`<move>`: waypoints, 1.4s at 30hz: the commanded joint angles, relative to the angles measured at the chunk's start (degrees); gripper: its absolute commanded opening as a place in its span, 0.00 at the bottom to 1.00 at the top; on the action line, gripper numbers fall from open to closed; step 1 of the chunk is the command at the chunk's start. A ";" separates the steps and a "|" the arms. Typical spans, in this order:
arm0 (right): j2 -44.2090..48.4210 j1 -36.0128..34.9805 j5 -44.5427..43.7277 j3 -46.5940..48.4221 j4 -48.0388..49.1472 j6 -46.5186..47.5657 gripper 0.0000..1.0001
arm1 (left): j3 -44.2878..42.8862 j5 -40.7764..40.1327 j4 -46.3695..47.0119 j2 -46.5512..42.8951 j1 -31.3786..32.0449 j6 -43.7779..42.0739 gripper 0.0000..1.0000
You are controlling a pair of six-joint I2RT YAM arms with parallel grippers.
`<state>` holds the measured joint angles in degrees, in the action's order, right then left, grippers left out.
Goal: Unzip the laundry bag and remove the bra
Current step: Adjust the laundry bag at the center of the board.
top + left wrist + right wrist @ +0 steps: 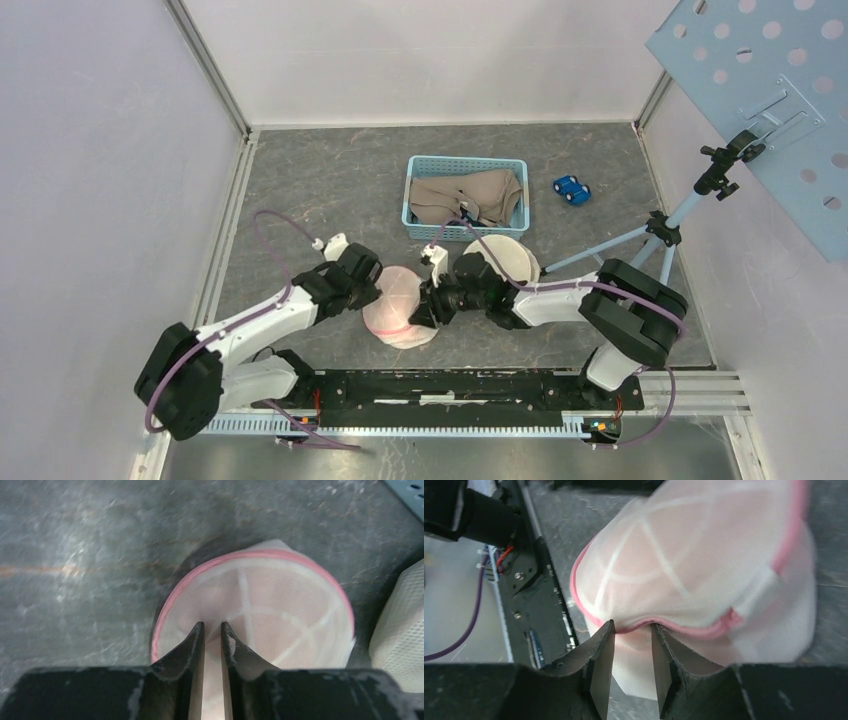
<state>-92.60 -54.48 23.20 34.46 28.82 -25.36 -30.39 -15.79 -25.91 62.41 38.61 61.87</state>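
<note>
The laundry bag (400, 305) is a white mesh dome with a pink zipper rim, lying on the grey table between both arms. My left gripper (377, 292) comes in from the left. In the left wrist view its jaws (212, 625) are nearly together, pinching the mesh of the laundry bag (280, 605). My right gripper (426, 305) comes in from the right. In the right wrist view its jaws (633, 625) are open around the lower edge of the laundry bag (704, 555), and the pink zipper band dips between the tips. The bra is hidden; only a pinkish tint shows through the mesh.
A blue basket (412, 200) holding beige cloth stands behind the bag. A second white mesh bag (512, 260) lies under the right arm. A blue toy car (571, 189) sits at the back right, near a tripod (650, 240). The black base rail (450, 385) runs along the near edge.
</note>
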 commanded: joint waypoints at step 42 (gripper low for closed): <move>2.85 6.61 0.53 1.46 0.16 -0.19 0.60 | 3.09 10.46 10.35 -1.75 -3.63 -3.78 0.46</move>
<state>-93.06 -47.62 19.59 40.18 19.77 -19.44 -25.58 -3.68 -19.25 58.17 36.86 58.98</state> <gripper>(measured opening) 0.622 0.464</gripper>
